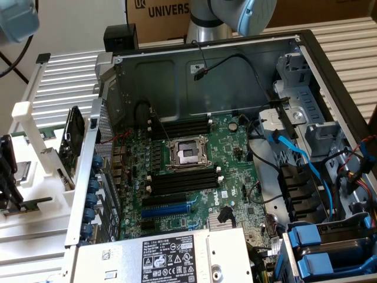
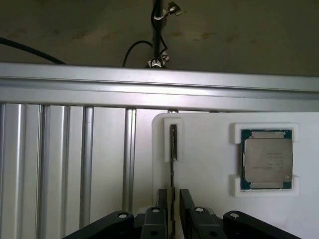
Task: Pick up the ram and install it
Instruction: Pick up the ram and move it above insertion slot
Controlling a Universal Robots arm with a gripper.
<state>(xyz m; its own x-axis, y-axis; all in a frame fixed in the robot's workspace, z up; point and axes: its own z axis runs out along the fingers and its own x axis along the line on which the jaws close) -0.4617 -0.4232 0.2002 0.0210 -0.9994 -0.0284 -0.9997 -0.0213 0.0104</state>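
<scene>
In the exterior view, the open case (image 1: 206,65) takes the middle and the exterior view's right. The motherboard (image 1: 235,153) lies flat inside it, with black memory slots (image 1: 179,125) on the far side of the socket and more on the near side. All the slots I can see look empty. At the exterior view's left, outside the case, stands a white fixture (image 1: 41,194). The gripper (image 1: 12,188) hangs over it at the edge of the picture, and the thin green strip beside it seems to be the ram (image 1: 32,204), well apart from the slots. In the wrist view the ram (image 2: 173,149) is seen edge-on. It stands upright on its long edge, with its far end in a narrow pocket of the fixture (image 2: 209,199). The jaws stand a little open, one on each flat face of the stick, with a thin gap on both sides, so I judge they have no hold of it yet. The processor (image 2: 266,159) rests in its own seat beside the ram, not touching it, and an aluminium rail (image 2: 149,84) crosses beyond the fixture. The step in hand is the grasp. To do it well, the stick should sit midway between the jaws, so that both pads meet it together and do not tilt it in the pocket. The closing should be square to the flat faces and gentle, because the board is thin.
</scene>
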